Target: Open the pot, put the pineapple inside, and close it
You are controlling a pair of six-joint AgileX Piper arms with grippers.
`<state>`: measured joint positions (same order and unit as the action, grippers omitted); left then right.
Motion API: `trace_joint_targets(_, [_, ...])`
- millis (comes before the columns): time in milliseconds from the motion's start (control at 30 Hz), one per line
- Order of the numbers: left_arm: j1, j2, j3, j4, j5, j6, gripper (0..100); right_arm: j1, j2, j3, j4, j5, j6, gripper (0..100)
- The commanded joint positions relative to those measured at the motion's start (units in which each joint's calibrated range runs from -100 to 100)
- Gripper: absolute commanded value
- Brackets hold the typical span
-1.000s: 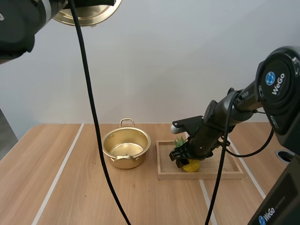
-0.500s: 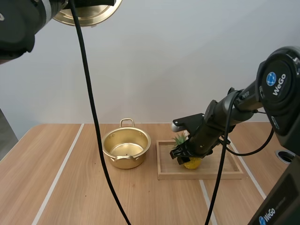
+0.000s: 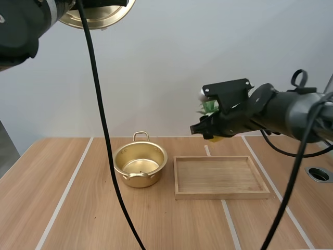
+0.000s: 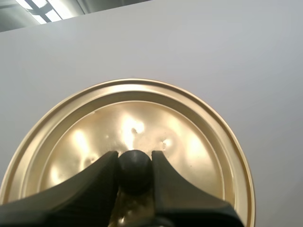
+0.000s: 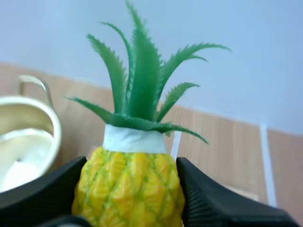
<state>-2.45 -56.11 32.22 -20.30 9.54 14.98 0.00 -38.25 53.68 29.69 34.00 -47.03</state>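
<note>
A small yellow pineapple [image 5: 130,184] with green leaves is pinched between the fingers of my right gripper [image 3: 212,132], held in the air above the far edge of the wooden tray [image 3: 221,177]. In the high view the pineapple [image 3: 210,107] shows as green leaves and a bit of yellow by the gripper. The open gold pot [image 3: 140,164] stands on the table left of the tray. My left gripper [image 4: 135,165] is shut on the black knob of the gold lid [image 4: 142,137], which it holds high up; the lid [image 3: 99,14] shows at the top left of the high view.
The wooden table [image 3: 78,208] has three white stripes running front to back. A round hole [image 3: 318,174] sits in the table at the far right. The pot [image 5: 23,137] shows beside the pineapple in the right wrist view.
My right gripper has lifted the pineapple out of the tray and raised it well above the table. The lid and left arm have not moved.
</note>
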Motion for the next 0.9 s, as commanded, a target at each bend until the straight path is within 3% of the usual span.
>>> trace_joint_targets(0, [-0.18,-0.4,0.0,-0.7,-1.9,-0.4,0,-0.2,-6.5,-0.2,1.8,-1.1,-0.2,0])
trace_joint_targets(300, [-0.18,-0.4,0.0,-0.7,-1.9,-0.4,0,-0.2,-19.6,-0.2,1.3,8.7,2.6,0])
trace_joint_targets(567, [-0.18,-0.4,0.0,-0.7,-1.9,-0.4,0,-0.2,-28.2,-0.2,-1.8,9.2,5.7,0])
trace_joint_targets(867, [-0.18,-0.4,0.0,-0.7,-1.9,-0.4,0,-0.2,-28.5,-0.2,-0.2,8.7,4.8,0])
